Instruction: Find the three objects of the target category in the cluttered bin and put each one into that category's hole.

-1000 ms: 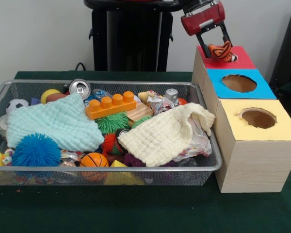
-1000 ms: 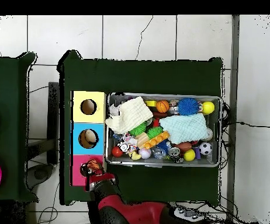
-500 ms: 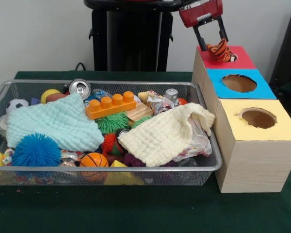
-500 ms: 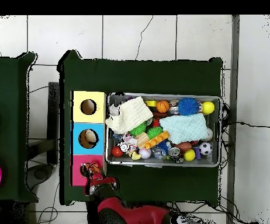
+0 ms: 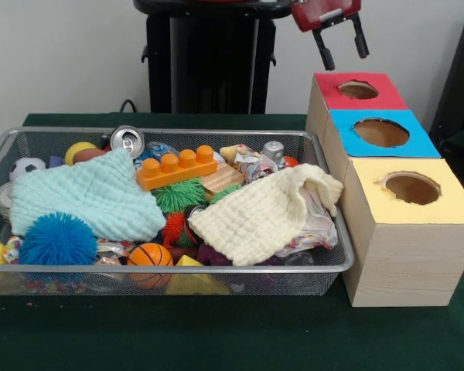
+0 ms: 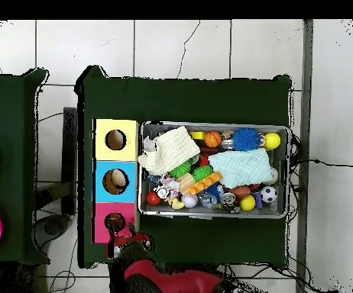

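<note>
I see my gripper [image 5: 341, 45] empty, fingers spread, just above the red hole [image 5: 358, 90], so nothing's in transit and remaining targets, which I can't identify, lie in the bin [image 5: 170, 133].

The gripper [image 5: 340, 42] has a glossy red housing with a pale patch on its face; two thin black fingers [image 5: 324, 54] run down from it, straight and bare, standing apart; from overhead the arm [image 6: 160, 278] is a rounded red shell with black sections; the pedestal [image 5: 209, 58] is a black column.
</note>
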You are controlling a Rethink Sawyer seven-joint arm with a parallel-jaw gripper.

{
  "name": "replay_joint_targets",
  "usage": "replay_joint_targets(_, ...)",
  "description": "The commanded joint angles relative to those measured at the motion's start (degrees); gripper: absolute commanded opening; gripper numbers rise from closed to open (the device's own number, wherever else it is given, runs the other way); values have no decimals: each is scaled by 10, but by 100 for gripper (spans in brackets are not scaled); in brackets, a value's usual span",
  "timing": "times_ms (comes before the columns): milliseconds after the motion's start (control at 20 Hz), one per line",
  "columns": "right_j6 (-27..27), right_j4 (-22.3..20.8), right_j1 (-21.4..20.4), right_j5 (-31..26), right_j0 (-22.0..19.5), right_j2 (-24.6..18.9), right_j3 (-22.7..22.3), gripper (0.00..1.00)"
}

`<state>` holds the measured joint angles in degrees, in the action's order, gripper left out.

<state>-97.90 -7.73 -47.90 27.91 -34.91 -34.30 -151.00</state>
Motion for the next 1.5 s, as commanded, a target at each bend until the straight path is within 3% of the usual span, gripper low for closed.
replay_joint_targets(50, -197, 68, -57, -89, -29, -76, 26, 100)
replay_joint_targets(300, -198, 88, -94, -130, -55, -116, 28, 100)
replay_joint_targets(600, -139, 93, -139, -177, -70, -95, 56, 100)
replay_joint_targets(950, -57, 73, -126, -233, -75, -56, 118, 100)
replay_joint_targets(1200, 4, 39, -119, -256, -52, -4, 189, 100)
replay_joint_targets(1500, 31, -6, -102, -276, -36, 30, 255, 100)
